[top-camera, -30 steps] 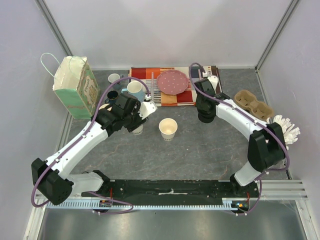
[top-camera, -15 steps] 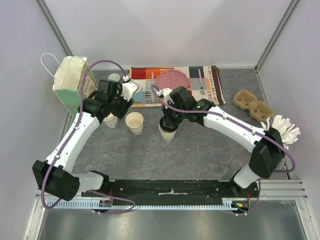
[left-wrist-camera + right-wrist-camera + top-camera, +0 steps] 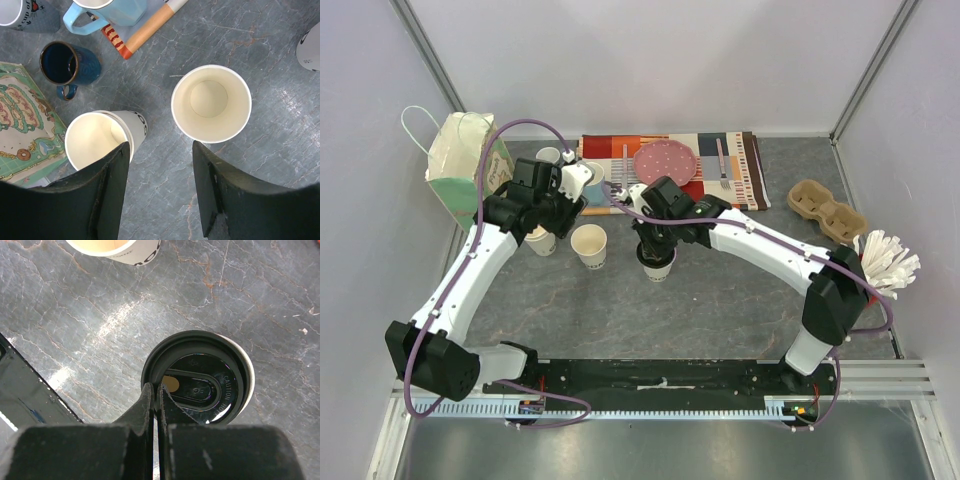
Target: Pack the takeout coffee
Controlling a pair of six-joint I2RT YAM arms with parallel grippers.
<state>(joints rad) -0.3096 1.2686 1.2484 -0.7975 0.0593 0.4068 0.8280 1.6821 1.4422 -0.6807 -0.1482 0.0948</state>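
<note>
**Desk:** What writing is showing on the table?

**Photographer:** The black lid (image 3: pixel 197 376) is carrying raised letters, "CAUTION HOT" as far as can be read, curving along its right side. It is lying on top of a paper cup (image 3: pixel 249 375), with the cup's rim peeking out at the right. A mug (image 3: pixel 22 15) at the far left of the left wrist view is showing "cup of". The other two paper cups bear dark printed marks too cropped to read.

**Desk:** And the grippers?

**Photographer:** The right gripper (image 3: pixel 156 395) is standing pinched closed, its tips meeting at the lid's near edge; whether they are clamping the rim, I cannot tell. The left gripper (image 3: pixel 160 150) is hanging parted and carrying nothing, above the grey table (image 3: pixel 280 165).

**Desk:** Where are the other cups?

**Photographer:** One upright open cup (image 3: pixel 211 103) is standing just beyond the left gripper's right finger. A second open cup (image 3: pixel 102 137) is standing beside its left finger, near a navy mug (image 3: pixel 67 64) and a patterned paper bag (image 3: pixel 465 170).
</note>
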